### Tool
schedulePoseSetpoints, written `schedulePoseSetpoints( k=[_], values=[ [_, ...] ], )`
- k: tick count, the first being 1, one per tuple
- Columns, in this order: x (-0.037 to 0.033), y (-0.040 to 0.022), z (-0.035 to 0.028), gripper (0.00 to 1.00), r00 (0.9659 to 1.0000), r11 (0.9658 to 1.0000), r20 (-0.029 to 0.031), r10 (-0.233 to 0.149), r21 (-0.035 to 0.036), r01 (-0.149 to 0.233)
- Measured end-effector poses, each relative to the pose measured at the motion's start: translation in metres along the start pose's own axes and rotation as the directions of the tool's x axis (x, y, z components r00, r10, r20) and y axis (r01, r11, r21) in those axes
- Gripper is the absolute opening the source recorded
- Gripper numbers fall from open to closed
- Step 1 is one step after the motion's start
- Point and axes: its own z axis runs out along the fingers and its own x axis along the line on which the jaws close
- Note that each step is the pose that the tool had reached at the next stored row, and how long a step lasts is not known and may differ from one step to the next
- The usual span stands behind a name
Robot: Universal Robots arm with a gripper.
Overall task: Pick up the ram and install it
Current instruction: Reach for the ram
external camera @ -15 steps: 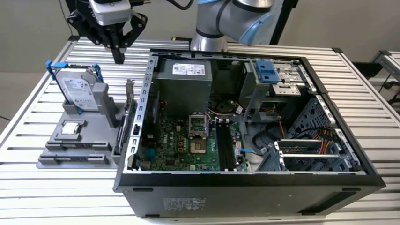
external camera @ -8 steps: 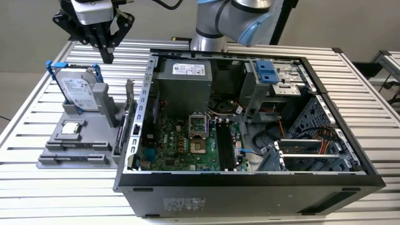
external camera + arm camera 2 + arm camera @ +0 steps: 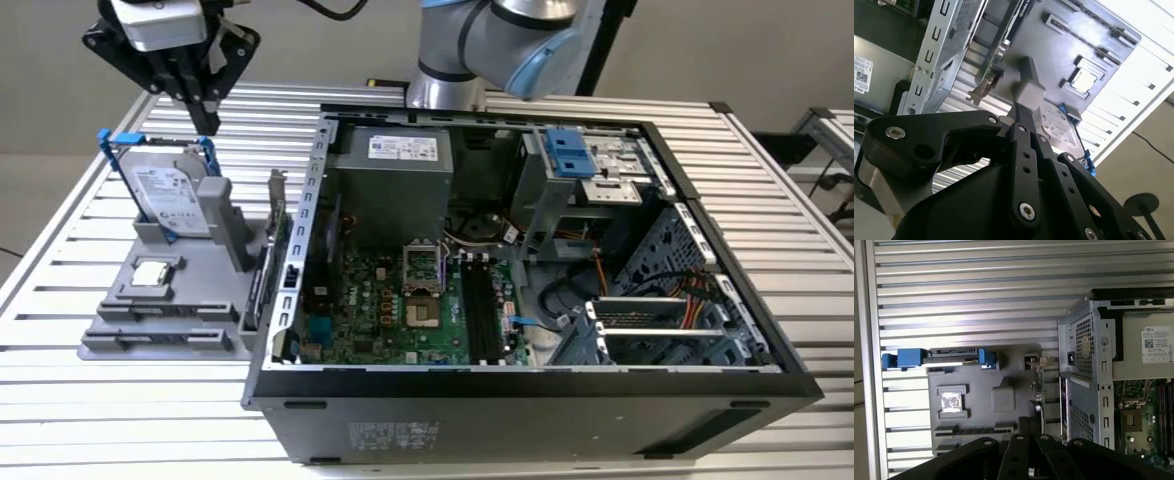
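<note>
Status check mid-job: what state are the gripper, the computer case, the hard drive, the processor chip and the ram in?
gripper: shut, empty, hanging over the grey holder.
computer case: side open, motherboard exposed.
hard drive: upright in the holder.
processor chip: lying flat in its recess.
ram: seemingly not in the holder's long slot, not picked up.
</note>
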Motion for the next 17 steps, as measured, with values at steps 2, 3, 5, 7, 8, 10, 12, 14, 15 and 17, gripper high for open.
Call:
schedulePoseSetpoints(
  k=[2,3,5,7,8,10,12,14,15,17],
  values=[
    [0.0050,-0.0004,-0.0001,0.00,1.0000,1.0000,0.0000,0.000,0.0000,0.000],
    [0.0076,-0.0005,-0.0002,0.00,1.0000,1.0000,0.0000,0.000,0.0001,0.000],
    [0.0126,-0.0009,-0.0003,0.00,1.0000,1.0000,-0.0001,0.000,0.0000,0.000],
    [0.0176,-0.0012,-0.0004,0.00,1.0000,1.0000,0.0000,0.000,0.0000,0.000],
    [0.0201,-0.0014,-0.0005,0.00,1.0000,1.0000,0.0000,0.000,0.0000,0.000],
    [0.0251,-0.0018,-0.0006,0.00,1.0000,1.0000,-0.0001,0.000,0.0001,0.000],
    [0.0301,-0.0021,-0.0007,0.00,1.0000,1.0000,-0.0001,0.000,0.0001,0.000],
    [0.0349,-0.0025,-0.0008,0.00,1.0000,1.0000,-0.0001,-0.001,0.0001,0.001],
    [0.0371,-0.0026,-0.0009,0.00,1.0000,1.0000,-0.0002,-0.002,0.0000,0.002],
    [0.0411,-0.0029,-0.0009,0.00,1.0000,1.0000,-0.0004,-0.007,-0.0001,0.007]
  ],
)
